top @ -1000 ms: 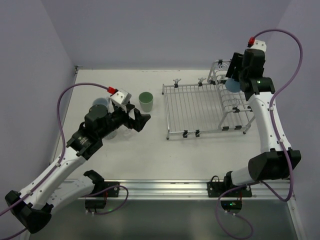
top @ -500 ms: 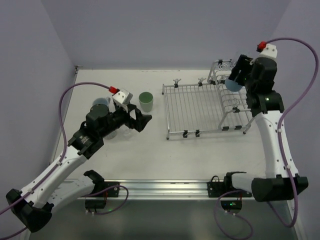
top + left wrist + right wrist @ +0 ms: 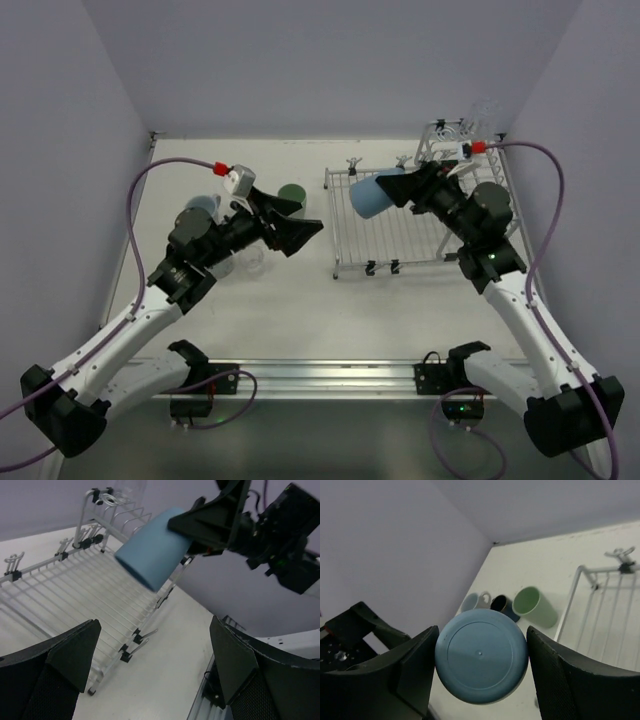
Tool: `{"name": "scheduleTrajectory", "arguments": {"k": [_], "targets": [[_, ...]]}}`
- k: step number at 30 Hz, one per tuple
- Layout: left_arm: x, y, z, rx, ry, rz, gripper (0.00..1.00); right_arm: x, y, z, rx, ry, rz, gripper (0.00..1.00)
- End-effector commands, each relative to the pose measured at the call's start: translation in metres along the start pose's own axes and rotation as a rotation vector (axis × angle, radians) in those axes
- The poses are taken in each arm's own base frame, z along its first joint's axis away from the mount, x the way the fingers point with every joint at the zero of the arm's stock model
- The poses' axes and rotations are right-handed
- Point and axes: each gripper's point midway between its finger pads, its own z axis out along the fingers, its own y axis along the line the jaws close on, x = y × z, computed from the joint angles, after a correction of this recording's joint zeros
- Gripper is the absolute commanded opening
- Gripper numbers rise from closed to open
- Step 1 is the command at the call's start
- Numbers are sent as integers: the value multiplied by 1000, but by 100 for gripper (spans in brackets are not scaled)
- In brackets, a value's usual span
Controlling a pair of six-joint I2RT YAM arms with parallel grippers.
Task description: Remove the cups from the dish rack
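My right gripper is shut on the light blue tumbler and holds it on its side in the air above the flat grid of the silver dish rack. In the right wrist view the tumbler's base fills the space between the fingers. My left gripper is open and empty, raised and facing the tumbler with a gap between them. The pale green tumbler, the dark blue mug and a pale handled cup stand on the table at the left. A clear glass sits on the rack's raised section.
The rack's raised slotted section stands at the right, below my right arm. The purple walls close the table at the back and both sides. A metal rail runs along the near edge.
My right arm has swung left from over the raised rack section, carrying the light blue tumbler out over the flat grid. My left gripper has lifted and moved right toward it.
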Motion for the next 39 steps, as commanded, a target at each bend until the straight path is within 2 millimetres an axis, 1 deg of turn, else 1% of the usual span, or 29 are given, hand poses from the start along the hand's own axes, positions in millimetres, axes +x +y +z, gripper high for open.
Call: {"name": "scheduleTrajectory", "arguments": {"k": [1,2,3,4,6,7,9,13,16,19,20,21,22,23,25,26,28,29,31,32,33,34,35,36,37,38,39], "targets": [[-20,-31,6,179,-120,-117,100,-6,61,-5,-286,-40,124,38],[-18,-29,9,172,-119,-143,100,-3,63,-4,-306,-34,141,37],[-20,-28,11,174,-128,-148,99,-1,68,-5,-333,-26,163,37],[-14,-23,18,167,-114,-164,99,7,62,-2,-329,-7,181,37],[-12,-26,23,194,-98,-201,97,12,66,-1,-354,4,190,36],[-7,-23,30,202,-85,-219,97,19,62,0,-355,26,209,36],[-3,-24,35,221,-67,-259,95,20,65,0,-380,21,212,36],[2,-25,44,255,-55,-305,91,29,62,3,-382,45,229,36],[4,-31,48,311,-38,-343,88,33,61,5,-389,57,236,36],[4,-40,49,367,-32,-359,83,37,59,7,-384,63,239,36],[5,-40,49,371,-28,-366,80,37,57,8,-378,62,239,36],[5,-42,49,379,-32,-363,74,38,55,10,-371,61,240,36],[4,-42,48,381,-34,-362,71,41,53,10,-367,68,245,36],[3,-42,49,381,-36,-361,61,42,53,11,-368,70,245,36],[1,-42,48,381,-42,-357,48,45,50,13,-360,75,252,36],[0,-42,49,378,-48,-352,38,46,49,14,-356,78,255,36],[-1,-42,49,373,-50,-345,29,51,47,17,-352,88,263,36],[-4,-37,52,346,-66,-327,22,52,48,17,-353,93,264,36],[-8,-32,54,299,-79,-313,14,60,47,20,-350,120,275,37],[-11,-28,56,280,-93,-277,3,63,47,21,-351,126,276,39],[-16,-25,58,231,-80,-274,0,68,45,22,-348,138,277,44],[-19,-18,60,180,-74,-255,0,72,43,23,-342,147,281,61],[-27,-6,63,105,-99,-181,0,75,40,23,-337,154,281,70],[-17,8,61,15,-37,-178,0,79,38,22,-331,164,277,80],[-44,17,62,-68,-84,-79,0,77,38,21,-323,159,267,96],[-50,25,61,-134,-74,-42,0,77,36,20,-308,155,252,99],[-36,43,55,-238,10,-33,0,81,29,19,-272,167,223,99]]}}
